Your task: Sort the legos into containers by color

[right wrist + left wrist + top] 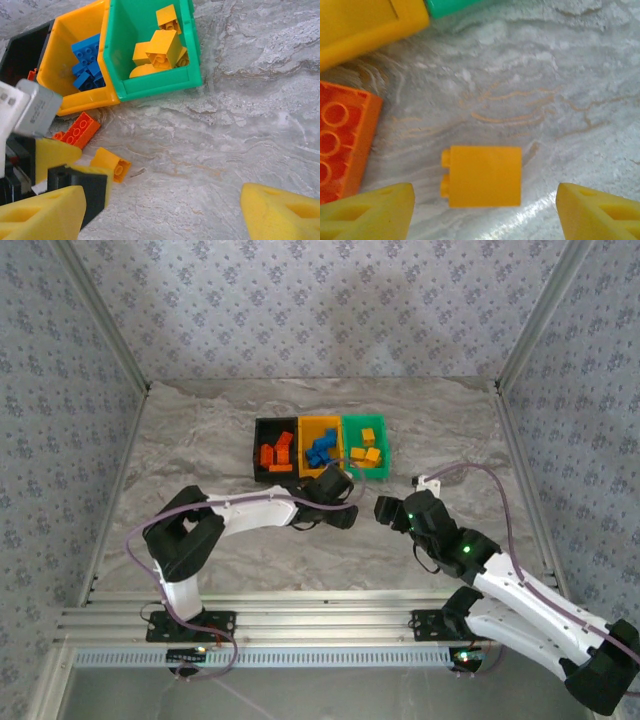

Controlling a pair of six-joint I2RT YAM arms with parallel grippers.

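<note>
The left gripper [482, 220] has its jaws spread wide. The loose yellow brick [482, 176] lies on the marbled table [560, 100] squarely between them, just ahead of the yellow wedge-shaped fingertips [375, 212] and touching neither. It is a smooth, blocky, near-square piece tipped on its side with its studs toward the left-hand finger, so its stud-to-base line runs jaw to jaw. A glossy red-orange brick [342, 145], hollow underside up, sits just outside that finger. The right gripper [160, 215], also spread and empty, has the yellow brick off to its left and farther away, so the left arm looks better placed. Beyond the jaws stand the yellow bin [365, 25] and the green bin [455, 5], the green one holding yellow pieces [162, 47].
</note>
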